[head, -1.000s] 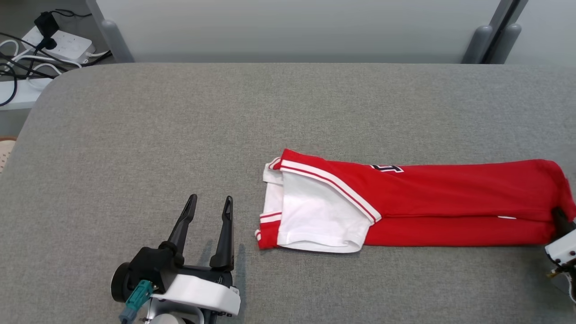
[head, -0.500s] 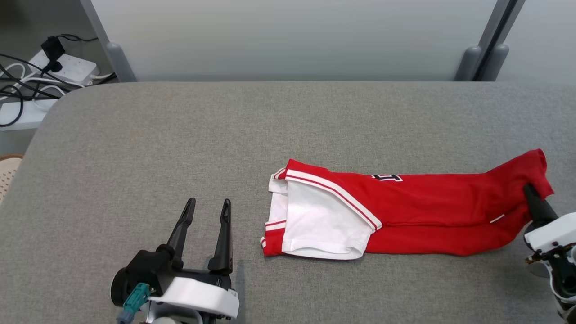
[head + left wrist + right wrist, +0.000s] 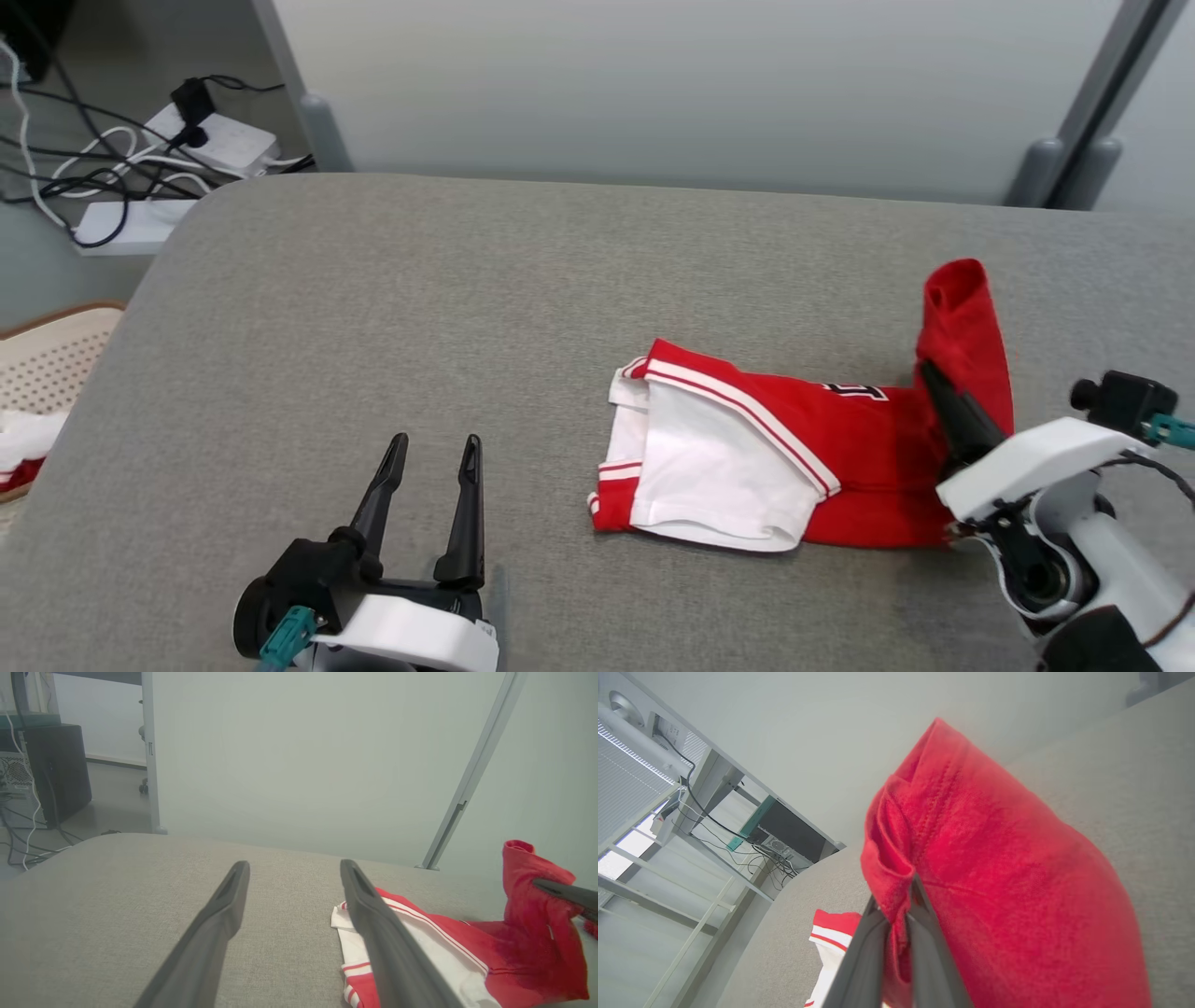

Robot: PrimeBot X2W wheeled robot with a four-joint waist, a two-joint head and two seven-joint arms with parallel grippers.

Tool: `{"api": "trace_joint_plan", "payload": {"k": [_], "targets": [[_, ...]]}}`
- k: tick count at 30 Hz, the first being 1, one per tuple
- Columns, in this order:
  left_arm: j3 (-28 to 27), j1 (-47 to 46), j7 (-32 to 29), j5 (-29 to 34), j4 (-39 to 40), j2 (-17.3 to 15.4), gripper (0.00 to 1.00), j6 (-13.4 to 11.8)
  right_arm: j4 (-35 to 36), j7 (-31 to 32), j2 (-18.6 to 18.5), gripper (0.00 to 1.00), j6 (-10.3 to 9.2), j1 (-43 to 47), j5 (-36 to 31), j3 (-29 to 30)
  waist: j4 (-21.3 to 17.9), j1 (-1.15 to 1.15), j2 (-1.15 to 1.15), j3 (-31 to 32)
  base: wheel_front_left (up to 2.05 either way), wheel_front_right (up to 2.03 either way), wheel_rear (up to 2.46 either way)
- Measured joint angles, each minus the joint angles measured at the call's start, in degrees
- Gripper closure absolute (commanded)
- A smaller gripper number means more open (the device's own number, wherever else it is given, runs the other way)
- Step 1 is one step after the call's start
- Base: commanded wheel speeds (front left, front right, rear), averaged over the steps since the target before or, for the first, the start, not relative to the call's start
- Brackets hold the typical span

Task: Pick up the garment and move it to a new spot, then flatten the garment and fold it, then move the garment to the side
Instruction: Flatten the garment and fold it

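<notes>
In the head view we saw the garment (image 3: 747,457), red with white panels and stripes, lying on the grey table (image 3: 420,280) right of centre. Its white end pointed left, and its right end stood up off the surface as a red flap. The right gripper (image 3: 930,375) came in from the lower right, its dark fingers pinched together on that flap with their tips buried in the cloth. The left gripper (image 3: 437,439) sat near the lower left, well apart from the garment, with its fingers spread wide and nothing between them. Beyond the table's far left corner lay a power strip (image 3: 219,140) among cables (image 3: 93,173). A pale perforated basket (image 3: 56,359) holding some white and red cloth sat at the left edge, and a light panel (image 3: 653,84) ran behind the table. In the left wrist view we looked between the two parted fingers across bare table. The finger on the right hid part of the garment's white end. Further right the red flap rose with a dark finger of the other gripper reaching into it. A dark box (image 3: 56,770) stood on the floor at the far left. In the right wrist view we saw the two fingers closed on a bunched red fold. The raised cloth hid much of the table behind it, with a strip of white and red hem showing below. A computer tower (image 3: 794,835) sat under a desk beyond.
</notes>
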State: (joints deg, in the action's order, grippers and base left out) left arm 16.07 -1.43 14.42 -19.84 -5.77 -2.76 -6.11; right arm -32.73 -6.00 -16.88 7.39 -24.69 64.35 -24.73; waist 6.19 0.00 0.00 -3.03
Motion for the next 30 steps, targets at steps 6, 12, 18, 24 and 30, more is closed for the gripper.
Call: {"api": "trace_joint_plan", "payload": {"k": [6,12,18,24,30], "targets": [[0.43,0.02,0.0,-0.58,0.03,-0.03,0.0,0.0,-0.56,0.14,3.83,1.0,0.0,-1.81,-0.54,-0.53,3.26,0.0,0.0,-0.17,0.0,0.0,0.0],[1.23,0.01,0.0,-0.93,-0.1,-0.02,0.0,0.0,-3.34,0.18,6.65,1.0,0.0,-2.94,-1.04,-1.55,6.38,0.0,0.0,-0.5,0.0,0.0,0.0],[1.26,0.01,0.0,-0.93,-0.34,-0.03,0.0,0.0,-4.55,1.01,8.76,1.0,0.0,-4.33,-1.4,-2.91,8.04,0.0,0.0,-0.65,0.0,0.0,0.0],[1.45,0.01,0.0,-0.96,-0.46,-0.03,0.0,0.0,-7.13,1.47,9.5,1.0,0.0,-4.36,-2.16,-4.05,8.46,0.0,0.0,-0.31,0.0,0.0,0.0],[1.79,0.01,0.0,-1.08,-0.52,-0.02,0.0,0.0,-9.25,1.97,10.99,1.0,0.0,-4.37,-2.45,-5.99,8.6,0.0,0.0,-0.29,0.0,0.0,0.0]]}}
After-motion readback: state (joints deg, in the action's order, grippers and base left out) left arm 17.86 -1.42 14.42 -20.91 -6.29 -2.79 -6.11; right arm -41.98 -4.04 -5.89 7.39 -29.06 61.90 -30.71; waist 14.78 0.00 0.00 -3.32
